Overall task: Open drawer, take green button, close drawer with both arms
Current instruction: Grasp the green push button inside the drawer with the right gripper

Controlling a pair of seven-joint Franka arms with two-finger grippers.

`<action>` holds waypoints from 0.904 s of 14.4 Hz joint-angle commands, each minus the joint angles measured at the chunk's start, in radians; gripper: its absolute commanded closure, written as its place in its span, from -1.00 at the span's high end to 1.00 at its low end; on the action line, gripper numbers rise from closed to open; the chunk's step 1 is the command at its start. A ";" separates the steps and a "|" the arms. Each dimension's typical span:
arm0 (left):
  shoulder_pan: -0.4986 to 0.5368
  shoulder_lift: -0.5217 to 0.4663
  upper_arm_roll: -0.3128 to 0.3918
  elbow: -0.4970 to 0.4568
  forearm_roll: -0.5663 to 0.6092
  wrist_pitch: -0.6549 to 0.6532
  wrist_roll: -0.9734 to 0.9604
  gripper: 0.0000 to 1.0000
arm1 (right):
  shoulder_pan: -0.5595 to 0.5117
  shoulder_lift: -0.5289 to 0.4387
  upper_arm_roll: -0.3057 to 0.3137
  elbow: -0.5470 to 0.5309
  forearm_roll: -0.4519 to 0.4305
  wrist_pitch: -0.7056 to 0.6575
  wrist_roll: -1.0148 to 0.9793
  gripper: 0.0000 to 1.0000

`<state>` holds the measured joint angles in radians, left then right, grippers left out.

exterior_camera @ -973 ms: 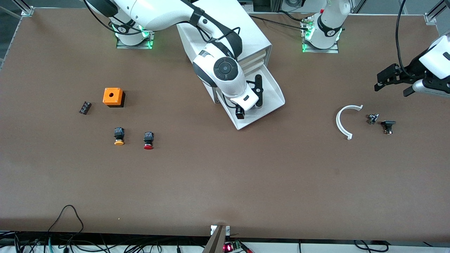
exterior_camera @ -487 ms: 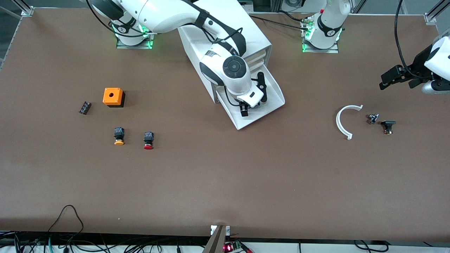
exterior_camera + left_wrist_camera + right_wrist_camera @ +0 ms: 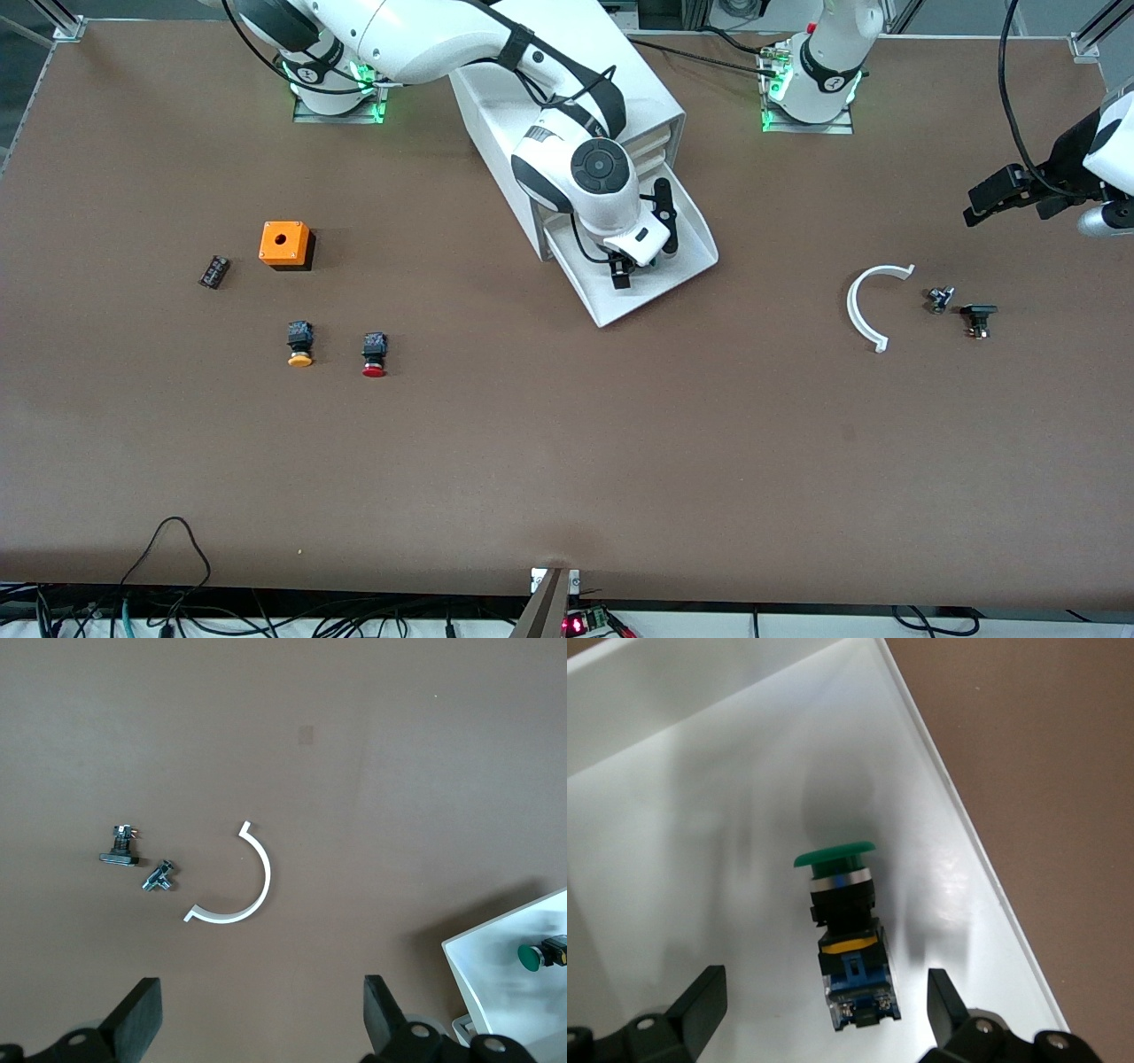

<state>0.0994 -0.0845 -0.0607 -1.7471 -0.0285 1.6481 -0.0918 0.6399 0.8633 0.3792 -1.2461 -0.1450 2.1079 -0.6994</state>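
Note:
The lowest drawer of the white cabinet is pulled out as a shallow white tray. The green-capped button lies on its side in the tray, its cap pointing away from the wrist. My right gripper hangs low over it, open, with one finger on each side of its blue and yellow body; the fingers do not touch it. In the front view the button is hidden under the hand. My left gripper is open and empty in the air over the table's left-arm end. The left wrist view shows the green cap in the drawer's corner.
A white arc piece and two small dark metal parts lie under the left arm. An orange box, a yellow-capped button, a red-capped button and a small black part lie toward the right arm's end.
My right gripper has shifted along the open drawer toward the cabinet and turned over the button. My left gripper has drawn back toward the table's edge.

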 commanded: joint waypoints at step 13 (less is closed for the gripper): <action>-0.003 -0.006 0.004 0.031 0.030 -0.024 -0.013 1.00 | 0.010 0.057 0.007 0.040 -0.056 0.061 0.024 -0.07</action>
<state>0.0996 -0.0849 -0.0581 -1.7327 -0.0285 1.6455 -0.0932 0.6422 0.8994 0.3790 -1.2400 -0.1727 2.1693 -0.6987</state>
